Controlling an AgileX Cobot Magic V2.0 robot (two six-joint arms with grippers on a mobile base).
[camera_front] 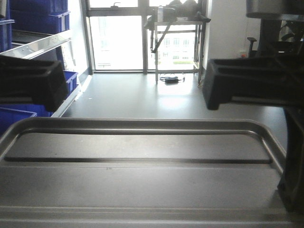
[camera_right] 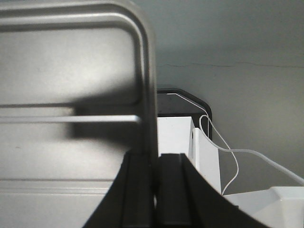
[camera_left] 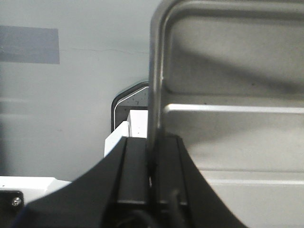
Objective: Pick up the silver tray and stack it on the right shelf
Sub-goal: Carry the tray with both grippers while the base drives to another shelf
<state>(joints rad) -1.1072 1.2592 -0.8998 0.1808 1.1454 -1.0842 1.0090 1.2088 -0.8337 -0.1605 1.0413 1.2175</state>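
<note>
Looks like the carry step: grasped already, not yet stacked. Holds the silver tray (camera_front: pixel 142 185) clear of the ground, low and close in front of the base, over bare grey floor (camera_front: pixel 142 95), with no counter beneath. Pinches the tray's left raised rim with the left pincer (camera_left: pixel 153 156), pressed together on the metal edge. Pinches the right rim the same way with the right pincer (camera_right: pixel 156 166).

Lies about level, open face up. Runs its long axis side to side across the robot, with the two ridges along that same line. Points its short ends out toward the arms and its far long rim toward the windows.

Shows no right shelf plainly in any view. Shows blue bins (camera_front: pixel 38 14) and a slanted metal rail (camera_front: pixel 38 45) on the left, a metal stand with things on top by the window, plus a dark blurred shape at upper right, too cut off to name.

Calls next, most likely, for turning or driving to bring the right shelf ahead. Calls also for keeping both arms matched in height and spacing, to avoid twisting the tray or losing a rim. Then needs squaring the long axis to the shelf front before lowering and letting go.
</note>
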